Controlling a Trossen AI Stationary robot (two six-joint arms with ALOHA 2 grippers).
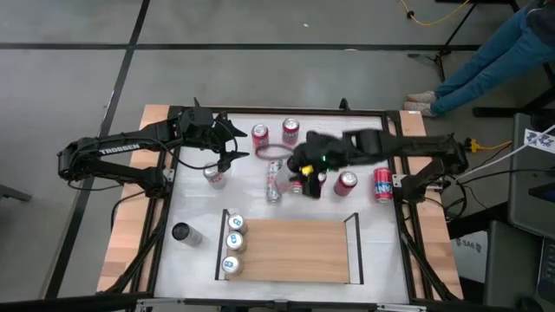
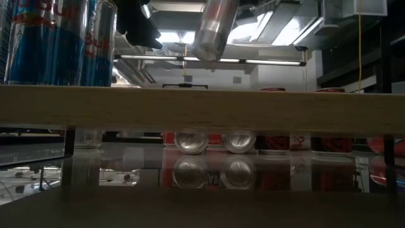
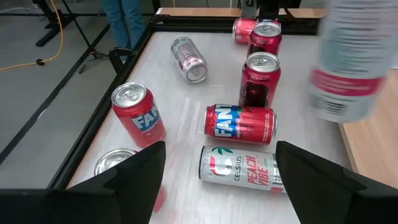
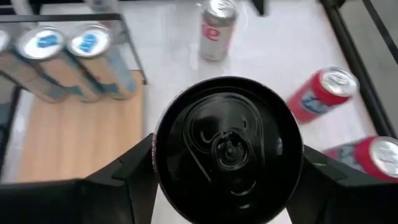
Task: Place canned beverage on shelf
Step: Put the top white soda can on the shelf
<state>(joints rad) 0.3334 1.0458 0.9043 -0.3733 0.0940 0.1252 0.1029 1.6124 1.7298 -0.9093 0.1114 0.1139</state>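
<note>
The shelf (image 1: 295,251) is a light-wood panel with black rails, lying on the white table near its front edge. Three blue cans (image 1: 232,244) stand upright on the shelf's left end. My right gripper (image 1: 305,173) hovers over the middle of the table, beyond the shelf's far edge, shut on a silver-white can with a red band (image 3: 348,62) and a black top (image 4: 227,146). My left gripper (image 1: 234,146) waits open at the far left, above loose cans, with nothing between its fingers (image 3: 140,168). My right gripper pinches the can between its two fingers (image 4: 134,171), one on each opposite side of the wall (image 4: 158,155), just below the black top rim. The fingers slant down from above. The can (image 2: 214,31) hangs tilted, lifted clear of table and shelf.
Loose cans are scattered over the table's far half: red Fanta cans upright (image 3: 138,115) and lying (image 3: 239,122), a lying Celsius can (image 3: 239,169), a lying silver can (image 1: 273,182), two red ones at right (image 1: 382,185). A silver-grey can (image 1: 180,232) with a black top stands left of the shelf. The shelf's middle and right are bare wood.
</note>
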